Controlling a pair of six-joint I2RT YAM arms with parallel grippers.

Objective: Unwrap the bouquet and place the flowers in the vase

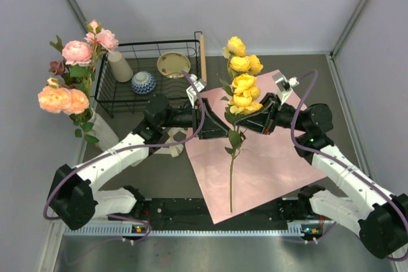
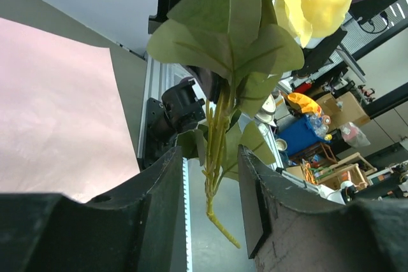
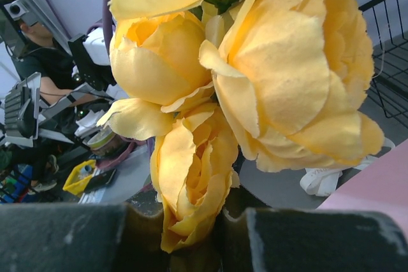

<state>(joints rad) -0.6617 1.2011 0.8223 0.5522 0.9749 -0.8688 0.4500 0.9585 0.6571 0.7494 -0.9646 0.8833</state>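
The right gripper [image 3: 217, 221] is pinching the yellow roses [image 1: 243, 84] just beneath the blooms, holding them above the pink paper [image 1: 274, 164] that is lying flat on the counter [image 1: 159, 176]. The left gripper [image 2: 211, 164] is sitting spread around the leafy stem, gaps showing on both sides. The vase [image 1: 102, 133] is standing at far left, carrying pink roses [image 1: 76, 52].

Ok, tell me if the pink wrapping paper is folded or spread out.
Spread out. The pink paper lies as one flat sheet on the table, and the yellow roses over it show a bare stem.
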